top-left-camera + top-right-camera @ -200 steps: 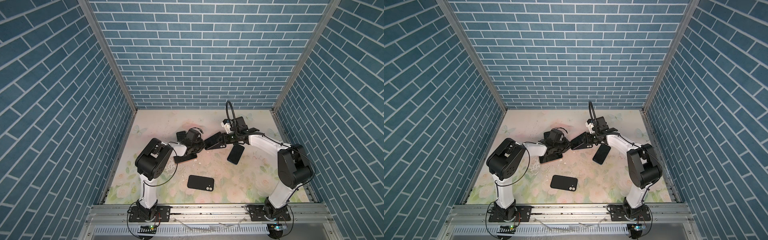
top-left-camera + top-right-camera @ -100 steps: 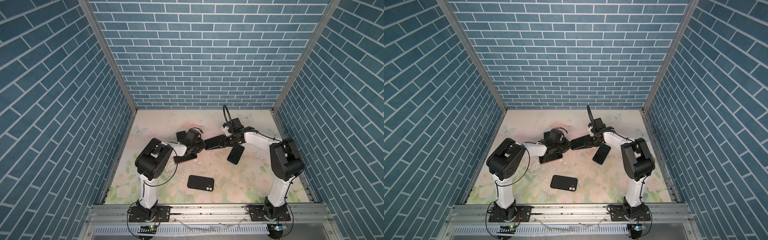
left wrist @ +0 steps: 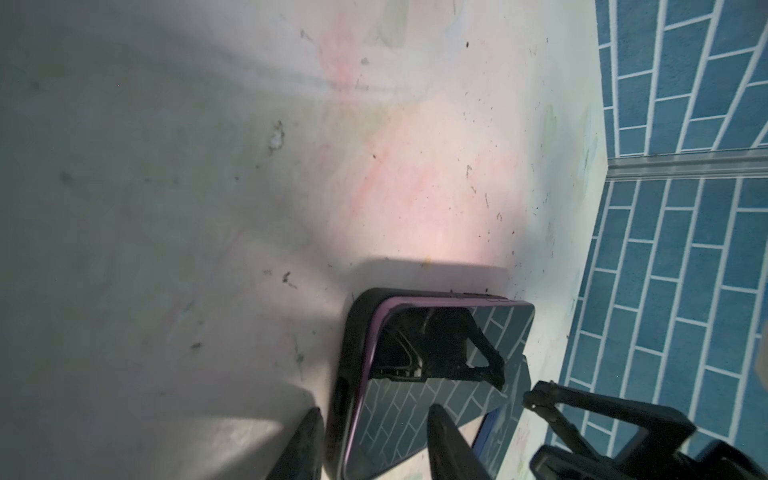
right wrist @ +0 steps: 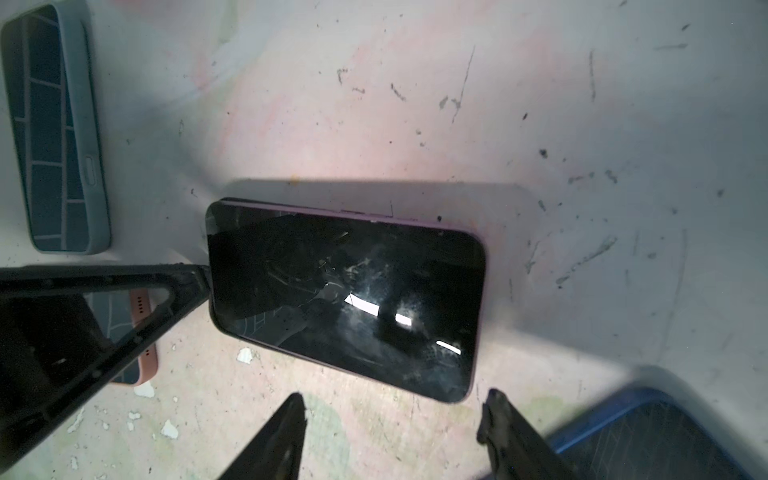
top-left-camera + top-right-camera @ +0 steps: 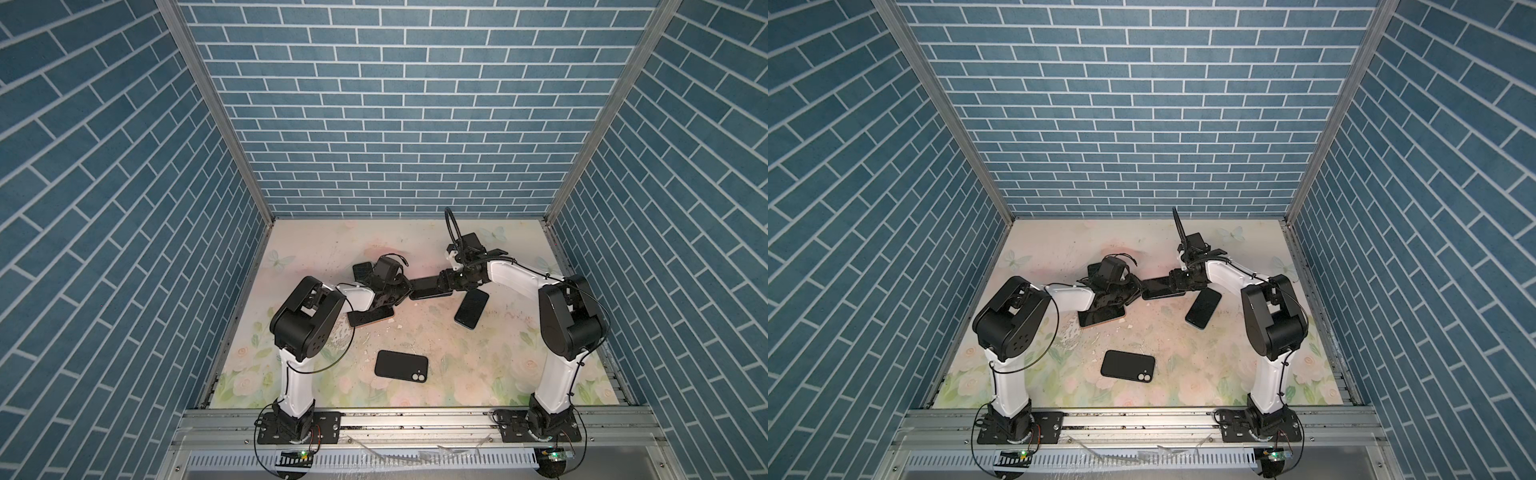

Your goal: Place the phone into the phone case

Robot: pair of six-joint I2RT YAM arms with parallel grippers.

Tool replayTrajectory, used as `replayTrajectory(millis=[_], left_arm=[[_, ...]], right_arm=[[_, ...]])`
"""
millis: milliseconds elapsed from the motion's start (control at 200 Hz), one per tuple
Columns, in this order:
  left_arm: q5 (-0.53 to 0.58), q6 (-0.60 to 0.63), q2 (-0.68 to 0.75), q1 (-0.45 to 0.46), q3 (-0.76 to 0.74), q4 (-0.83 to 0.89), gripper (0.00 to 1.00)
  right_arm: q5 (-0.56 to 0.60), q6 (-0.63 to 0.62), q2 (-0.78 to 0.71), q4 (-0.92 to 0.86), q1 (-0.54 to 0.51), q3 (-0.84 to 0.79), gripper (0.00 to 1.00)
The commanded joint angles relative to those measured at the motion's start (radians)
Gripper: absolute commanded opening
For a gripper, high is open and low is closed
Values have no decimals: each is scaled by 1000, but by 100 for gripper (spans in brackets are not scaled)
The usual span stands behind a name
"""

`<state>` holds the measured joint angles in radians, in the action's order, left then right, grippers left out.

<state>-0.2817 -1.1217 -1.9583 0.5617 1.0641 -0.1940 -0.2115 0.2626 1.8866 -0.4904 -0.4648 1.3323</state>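
Observation:
The phone (image 5: 430,287) (image 5: 1163,289) has a purple rim and a dark screen, and lies mid-table between the two arms. The black phone case (image 3: 353,353) wraps its end and side on the left arm's side. My left gripper (image 5: 405,286) (image 3: 376,436) is open and straddles that cased end: one finger stands just outside the case, the other over the screen. My right gripper (image 5: 448,286) (image 4: 395,419) is open. Its fingertips stop short of the phone (image 4: 345,295) and nothing is between them. One left finger (image 4: 178,286) touches the phone's end.
A blue-rimmed phone (image 5: 471,308) lies by the right gripper. A phone in a pink case (image 5: 370,318) sits under the left arm. A grey-blue cased phone (image 4: 54,124) lies behind it. A black phone back with two lenses (image 5: 401,365) lies near the front.
Both grippers' jaws have widened. The right gripper has let go of the phone and drawn back a little. The phone has settled lower onto the table.

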Motion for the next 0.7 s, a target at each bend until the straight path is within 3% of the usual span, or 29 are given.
replayTrajectory(millis=[0,315,695], left_arm=[[65,83,30,-2,14,134,44],[141,224,19,-6,98,261,45],[168,276,-72,-6,205,323,46]], right_arm=[[68,-54,-41,-29,-4,28,70],[13,-50,19,45,40,43,66],[-38,-17,165,71,43,121,65]])
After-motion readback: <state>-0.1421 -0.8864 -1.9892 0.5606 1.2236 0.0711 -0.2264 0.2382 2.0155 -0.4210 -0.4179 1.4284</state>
